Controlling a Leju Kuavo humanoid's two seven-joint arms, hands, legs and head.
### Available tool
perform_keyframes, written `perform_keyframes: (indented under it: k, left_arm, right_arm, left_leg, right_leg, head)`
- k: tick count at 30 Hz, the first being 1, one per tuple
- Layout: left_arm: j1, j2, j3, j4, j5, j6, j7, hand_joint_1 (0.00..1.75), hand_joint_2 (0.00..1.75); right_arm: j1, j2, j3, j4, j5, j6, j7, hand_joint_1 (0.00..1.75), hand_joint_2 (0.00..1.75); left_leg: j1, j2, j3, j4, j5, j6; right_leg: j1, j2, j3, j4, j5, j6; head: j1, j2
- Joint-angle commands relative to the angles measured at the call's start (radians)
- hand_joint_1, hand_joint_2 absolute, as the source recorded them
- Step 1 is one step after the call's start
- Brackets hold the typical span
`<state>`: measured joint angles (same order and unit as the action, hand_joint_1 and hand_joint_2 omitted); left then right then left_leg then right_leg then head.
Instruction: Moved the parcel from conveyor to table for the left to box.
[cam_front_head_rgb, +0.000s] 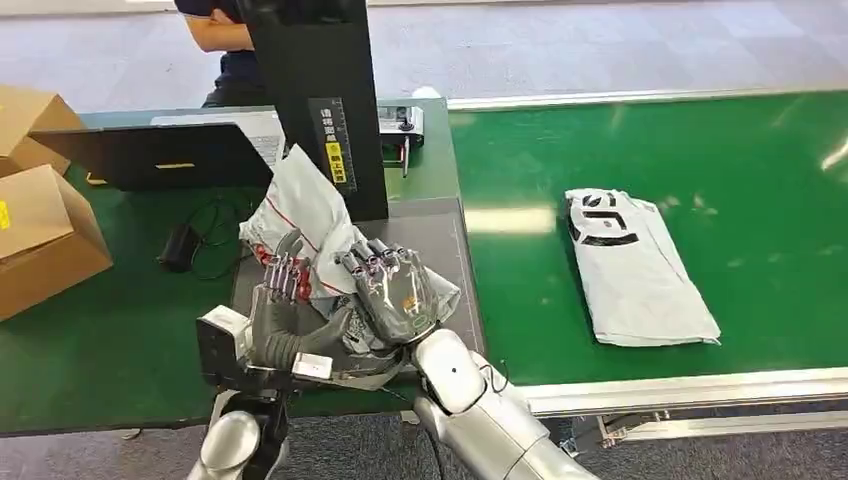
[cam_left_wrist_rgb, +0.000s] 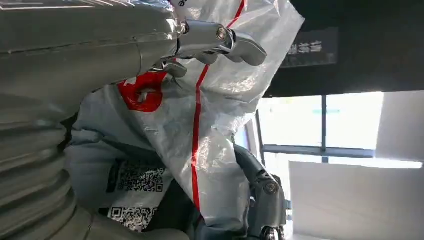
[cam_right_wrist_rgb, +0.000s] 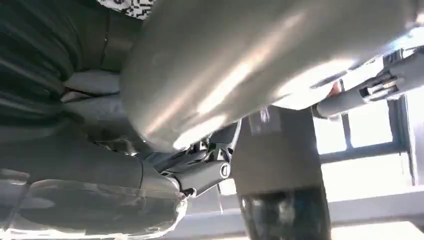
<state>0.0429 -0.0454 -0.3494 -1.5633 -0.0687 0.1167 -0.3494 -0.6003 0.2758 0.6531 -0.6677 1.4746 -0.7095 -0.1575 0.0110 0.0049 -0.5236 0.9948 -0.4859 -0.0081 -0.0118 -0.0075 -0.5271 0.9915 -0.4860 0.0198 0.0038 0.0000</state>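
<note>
Fingers of the left robot hand (cam_front_head_rgb: 283, 305) curl up around the near edge of a crumpled white plastic parcel with red stripes (cam_front_head_rgb: 310, 215), gripping it. The left wrist view shows that parcel (cam_left_wrist_rgb: 210, 115) with its red logo and QR-code labels pressed against the palm, the fingertips (cam_left_wrist_rgb: 240, 45) hooked over the film. The right robot hand (cam_front_head_rgb: 395, 290) lies at 3 o'clock of the left one, palm on the same parcel and dark fingers bent over it, so both hands hold it between them. The right wrist view is too close and blurred to add detail.

The parcel stands tilted above a grey square platform (cam_front_head_rgb: 450, 250) on the green tabletop (cam_front_head_rgb: 110, 340). At 12 o'clock of the hands rises a black upright post with a yellow label (cam_front_head_rgb: 325, 100). At 10 o'clock stands an open laptop, with a black cable and adapter (cam_front_head_rgb: 185, 245) just beside the platform. Brown cardboard boxes (cam_front_head_rgb: 40, 230) sit at 9 o'clock by the tabletop's edge. At 3 o'clock, well apart, a flat white plastic parcel with black print (cam_front_head_rgb: 635, 265) lies on the green conveyor belt (cam_front_head_rgb: 740, 180). A person in dark clothing (cam_front_head_rgb: 225, 40) stands at 12 o'clock behind the tabletop.
</note>
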Motion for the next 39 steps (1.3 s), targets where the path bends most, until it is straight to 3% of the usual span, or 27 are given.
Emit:
perform_keyframes:
  k: [1, 8, 9, 11, 12, 14, 16, 17, 19, 21, 23, 24, 27, 39]
  left_arm:
    - [-0.003, 0.020, -0.095, -0.006, 0.012, -0.046, -0.011, 0.00, 1.75]
    - [-0.003, 0.017, -0.097, -0.001, 0.012, -0.046, -0.011, 0.00, 1.75]
    - [-0.007, 0.019, -0.100, 0.002, 0.011, -0.049, -0.012, 0.00, 1.75]
    - [-0.028, 0.021, -0.109, 0.019, 0.012, -0.057, -0.011, 0.00, 1.75]
    - [-0.033, 0.020, -0.111, 0.023, 0.012, -0.056, -0.011, 0.00, 1.75]
    - [-0.035, 0.020, -0.115, 0.025, 0.010, -0.061, -0.009, 0.00, 1.75]
    - [-0.027, 0.015, -0.113, 0.017, 0.007, -0.064, -0.005, 0.00, 1.75]
    - [-0.019, 0.013, -0.110, 0.009, 0.000, -0.064, 0.000, 0.00, 1.75]
    - [-0.011, 0.014, -0.109, 0.007, -0.007, -0.066, 0.005, 0.00, 1.75]
    - [-0.011, 0.010, -0.111, 0.018, -0.015, -0.073, 0.007, 0.00, 1.75]
    - [-0.014, 0.006, -0.116, 0.026, -0.019, -0.074, 0.007, 0.00, 1.75]
    - [-0.019, 0.004, -0.123, 0.033, -0.020, -0.076, 0.006, 0.00, 1.75]
    - [-0.036, 0.004, -0.138, 0.056, -0.020, -0.077, 0.006, 0.00, 1.75]
    - [-0.036, 0.004, -0.138, 0.056, -0.020, -0.077, 0.006, 0.00, 1.75]
  right_arm:
    - [-0.074, -0.031, -0.030, 0.398, -0.077, 0.032, -0.055, 1.75, 1.75]
    - [-0.079, -0.024, -0.029, 0.403, -0.076, 0.034, -0.050, 1.75, 1.75]
    - [-0.082, -0.023, -0.024, 0.415, -0.076, 0.058, -0.058, 1.75, 1.75]
    - [-0.070, -0.025, -0.048, 0.435, -0.039, 0.144, -0.042, 1.75, 1.75]
    - [-0.066, -0.021, -0.029, 0.446, -0.015, 0.207, 0.040, 1.75, 1.75]
    - [-0.062, -0.029, -0.039, 0.455, -0.023, 0.281, 0.093, 1.75, 1.75]
    - [-0.059, -0.056, -0.046, 0.446, -0.021, 0.282, 0.163, 1.75, 1.75]
    - [-0.057, -0.065, -0.068, 0.439, -0.043, 0.214, 0.154, 1.75, 1.75]
    - [-0.058, -0.083, -0.084, 0.429, -0.054, 0.133, 0.163, 0.00, 1.75]
    - [-0.065, -0.088, -0.126, 0.412, -0.087, 0.011, 0.161, 0.00, 1.75]
    - [-0.033, -0.106, -0.169, 0.283, -0.084, 0.011, 0.149, 0.00, 1.75]
    - [-0.006, -0.107, -0.242, 0.208, -0.066, 0.011, 0.123, 0.00, 0.00]
    - [0.053, -0.077, -0.447, 0.050, -0.064, 0.011, -0.022, 0.00, 0.00]
    - [0.053, -0.077, -0.447, 0.050, -0.064, 0.011, -0.022, 0.00, 0.00]
  left_leg:
    - [-0.001, -0.003, 0.000, -0.001, 0.001, 0.001]
    - [-0.001, -0.005, -0.002, 0.000, 0.002, 0.001]
    - [-0.001, -0.006, -0.005, 0.000, 0.003, 0.002]
    - [-0.001, 0.003, -0.002, 0.000, 0.001, 0.001]
    - [0.000, 0.003, -0.003, -0.001, 0.002, 0.000]
    - [-0.001, 0.000, -0.002, 0.001, 0.001, 0.000]
    - [-0.001, 0.000, -0.002, 0.001, 0.002, 0.001]
    - [-0.001, 0.000, -0.002, -0.001, 0.003, 0.001]
    - [-0.001, -0.002, -0.002, -0.001, 0.004, 0.001]
    - [-0.001, -0.002, 0.000, 0.000, 0.003, 0.001]
    - [-0.001, -0.002, -0.002, 0.000, 0.004, 0.002]
    - [-0.001, -0.002, -0.004, 0.001, 0.005, 0.003]
    - [0.000, -0.001, -0.005, 0.001, 0.006, 0.003]
    - [-0.001, 0.000, -0.007, 0.000, 0.006, 0.003]
  right_leg:
    - [-0.001, -0.003, 0.001, -0.001, 0.001, 0.000]
    - [-0.003, -0.004, 0.000, -0.001, 0.001, 0.000]
    - [-0.003, -0.006, -0.001, -0.001, 0.002, 0.000]
    - [-0.003, 0.004, -0.003, 0.000, 0.003, 0.000]
    - [-0.002, 0.004, -0.003, -0.001, 0.004, 0.000]
    - [-0.001, 0.000, -0.002, -0.001, 0.002, 0.000]
    - [-0.001, 0.001, -0.002, -0.002, 0.003, 0.000]
    - [-0.001, 0.000, -0.002, -0.003, 0.004, 0.000]
    - [-0.001, -0.002, -0.001, -0.003, 0.004, 0.000]
    - [-0.001, -0.002, 0.001, -0.002, 0.003, 0.001]
    - [-0.002, -0.002, 0.000, -0.002, 0.004, 0.001]
    - [-0.002, -0.002, -0.002, -0.002, 0.005, 0.001]
    - [-0.002, 0.000, -0.003, -0.002, 0.007, 0.002]
    - [-0.002, 0.001, -0.006, -0.002, 0.008, 0.001]
  head:
    - [0.000, 0.000]
    - [0.000, 0.000]
    - [0.000, 0.000]
    - [-0.002, 0.000]
    - [0.000, 0.000]
    - [-0.001, 0.000]
    - [-0.001, 0.000]
    - [-0.001, 0.000]
    - [-0.001, 0.000]
    - [-0.001, 0.000]
    - [-0.001, 0.000]
    - [0.000, 0.000]
    - [0.000, 0.000]
    - [-0.001, 0.000]
